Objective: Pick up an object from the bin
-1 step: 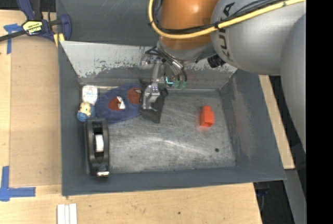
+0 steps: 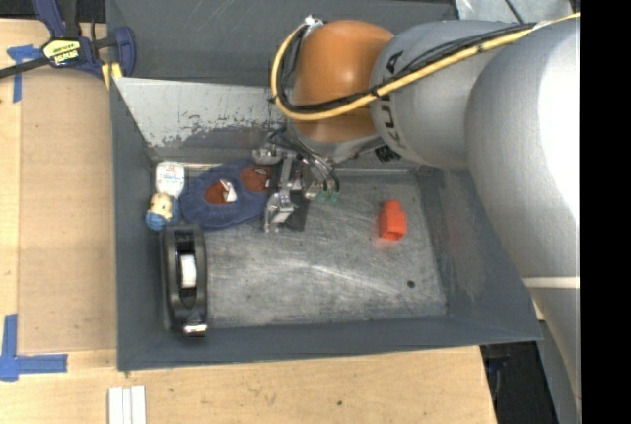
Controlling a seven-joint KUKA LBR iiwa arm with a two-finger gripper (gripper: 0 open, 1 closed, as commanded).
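Note:
My gripper hangs low over the bin floor, left of centre, under the arm's orange cover. Its tip stands right at the right-hand edge of a blue soft cloth thing, which carries a red-brown patch and a small white and red bit on top. I cannot tell whether it touches the cloth. A small orange block lies on the floor to the gripper's right, well apart from it.
A small white, blue and yellow toy figure lies against the left wall beside the cloth. A black tape dispenser sits in the near left corner. The arm reaches in from the right over the back of the bin.

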